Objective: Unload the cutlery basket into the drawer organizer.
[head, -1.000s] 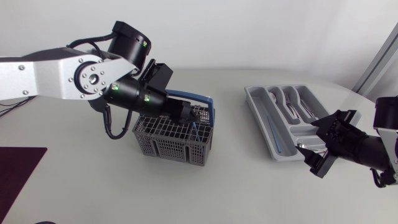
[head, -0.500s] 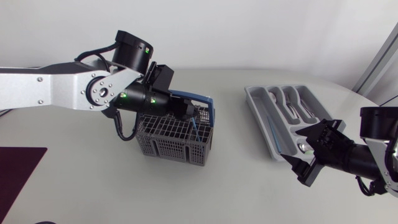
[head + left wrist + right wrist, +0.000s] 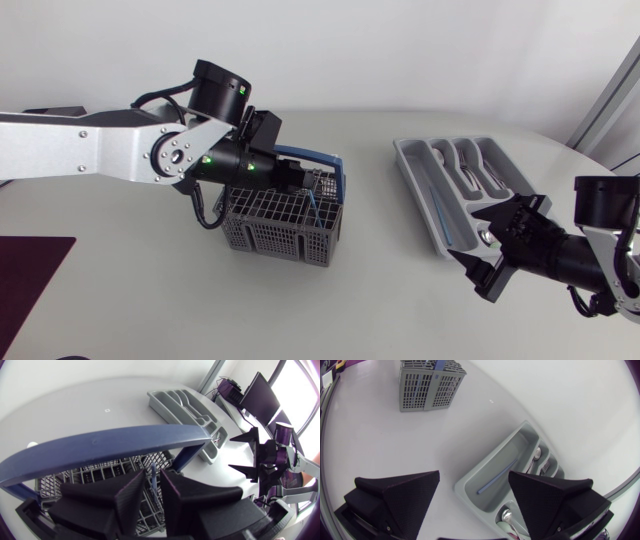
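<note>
A thin blue piece (image 3: 154,484) of cutlery is standing upright in the grey basket (image 3: 262,228), which is sitting on the bench (image 3: 380,310), well apart from the organizer tray (image 3: 410,162). The left hand (image 3: 303,182) is being held over the basket, just beside its blue carrying handle (image 3: 115,442). Its fingers are being kept narrowly apart with the blue piece between them, and no pressing from both sides is being shown.

The piece is being judged light, stiff and rather slippery. It is best being gripped near its upper end and drawn straight up, lest it be caught on the mesh or the carrying handle. The right hand (image 3: 488,246) is being held wide and empty over the tray's near end.

The slim piece between the fingers is being shown clearly only by the left wrist view; from above it is being largely hidden by the arm. A long blue item (image 3: 495,480) and spoons (image 3: 536,453) in the tray's compartments are being shown most plainly by the right wrist view.
</note>
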Action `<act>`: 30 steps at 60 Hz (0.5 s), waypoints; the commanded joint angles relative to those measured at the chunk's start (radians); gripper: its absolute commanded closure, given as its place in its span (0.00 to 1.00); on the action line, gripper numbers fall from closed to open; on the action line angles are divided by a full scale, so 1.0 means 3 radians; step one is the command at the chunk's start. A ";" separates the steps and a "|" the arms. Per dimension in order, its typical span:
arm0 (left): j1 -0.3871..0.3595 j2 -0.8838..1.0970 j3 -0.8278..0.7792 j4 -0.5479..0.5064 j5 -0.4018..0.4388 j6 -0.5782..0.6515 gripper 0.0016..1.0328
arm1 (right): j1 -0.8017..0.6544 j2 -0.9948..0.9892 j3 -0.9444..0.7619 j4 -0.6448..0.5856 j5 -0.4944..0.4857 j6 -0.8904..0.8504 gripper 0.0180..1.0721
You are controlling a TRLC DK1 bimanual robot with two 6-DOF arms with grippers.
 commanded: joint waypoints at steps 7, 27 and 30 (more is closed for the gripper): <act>-0.0010 0.0058 -0.0085 0.0048 -0.0025 -0.0082 0.76 | 0.0079 0.0032 -0.0104 0.0038 0.0007 0.0082 0.06; -0.0035 0.0023 -0.0121 0.0063 -0.0020 -0.0082 0.90 | 0.0176 -0.0101 -0.0124 -0.0013 0.0017 0.0164 0.06; -0.0051 0.0002 -0.0131 0.0068 -0.0020 -0.0087 0.92 | 0.0232 -0.0147 -0.0140 -0.0029 0.0017 0.0195 0.06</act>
